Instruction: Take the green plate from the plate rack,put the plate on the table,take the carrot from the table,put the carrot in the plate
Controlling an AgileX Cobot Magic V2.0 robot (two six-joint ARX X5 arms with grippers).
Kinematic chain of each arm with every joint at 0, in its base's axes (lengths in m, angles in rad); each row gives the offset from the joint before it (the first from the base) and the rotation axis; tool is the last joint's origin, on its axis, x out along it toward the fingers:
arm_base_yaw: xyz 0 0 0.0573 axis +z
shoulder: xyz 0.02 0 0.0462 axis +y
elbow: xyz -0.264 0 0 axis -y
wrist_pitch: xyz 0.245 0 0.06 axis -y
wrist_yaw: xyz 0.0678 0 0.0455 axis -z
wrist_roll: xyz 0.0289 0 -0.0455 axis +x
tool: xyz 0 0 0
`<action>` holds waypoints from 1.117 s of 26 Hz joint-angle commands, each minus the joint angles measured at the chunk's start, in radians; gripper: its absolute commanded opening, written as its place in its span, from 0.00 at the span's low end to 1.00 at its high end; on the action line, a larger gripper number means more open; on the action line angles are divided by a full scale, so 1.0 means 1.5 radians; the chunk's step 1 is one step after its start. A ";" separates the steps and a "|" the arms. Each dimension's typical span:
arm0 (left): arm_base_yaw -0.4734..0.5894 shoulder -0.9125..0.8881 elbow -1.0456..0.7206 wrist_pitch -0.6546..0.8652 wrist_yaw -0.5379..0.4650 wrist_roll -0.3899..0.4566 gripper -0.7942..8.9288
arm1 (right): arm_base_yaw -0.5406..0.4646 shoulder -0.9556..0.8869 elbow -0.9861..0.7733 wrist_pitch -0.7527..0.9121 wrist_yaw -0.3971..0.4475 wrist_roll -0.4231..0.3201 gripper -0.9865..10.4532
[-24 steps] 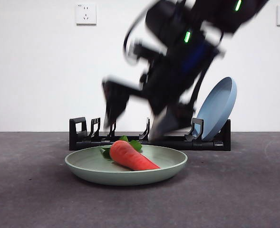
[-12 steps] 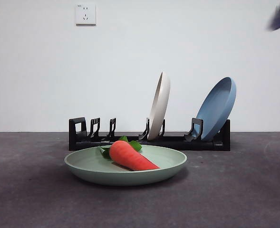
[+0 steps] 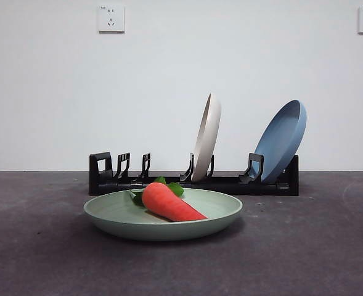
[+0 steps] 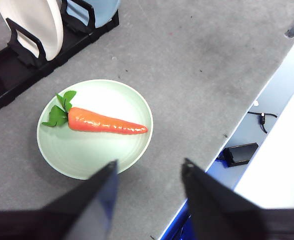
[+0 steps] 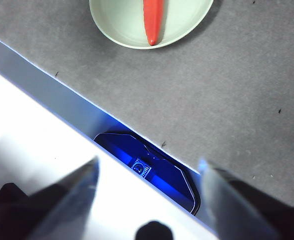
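Observation:
The green plate (image 3: pixel 163 216) lies flat on the dark grey table (image 3: pixel 304 246) in front of the black plate rack (image 3: pixel 193 180). The carrot (image 3: pixel 169 201) lies in the plate, leaves toward the rack. The plate (image 4: pixel 94 127) and carrot (image 4: pixel 107 122) also show in the left wrist view, and again in the right wrist view, plate (image 5: pixel 151 22) and carrot (image 5: pixel 153 20). My left gripper (image 4: pixel 149 172) is open and empty, high above the table near the plate. My right gripper (image 5: pixel 147 170) is open and empty, high over the table's edge. Neither arm shows in the front view.
A cream-white plate (image 3: pixel 206 137) and a blue plate (image 3: pixel 281 140) stand in the rack. The rack's left slots hold nothing. Beyond the table's edge (image 5: pixel 137 132) lie a blue base and a white surface. A black box with a cable (image 4: pixel 241 152) lies off the table.
The arm that hung over the plate and rack in the front view has lifted up and right, out of that view. The carrot and plate have not moved.

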 commanded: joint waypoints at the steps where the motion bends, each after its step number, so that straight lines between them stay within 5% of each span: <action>1: -0.002 -0.001 -0.003 -0.003 0.001 -0.004 0.07 | 0.001 0.000 -0.002 0.004 -0.001 0.000 0.08; 24: -0.002 -0.001 -0.003 -0.003 -0.004 -0.001 0.08 | 0.001 -0.001 -0.002 0.010 0.003 0.001 0.09; 29: 0.029 -0.017 -0.004 0.036 -0.099 0.069 0.08 | 0.001 -0.001 -0.002 0.010 0.003 0.001 0.09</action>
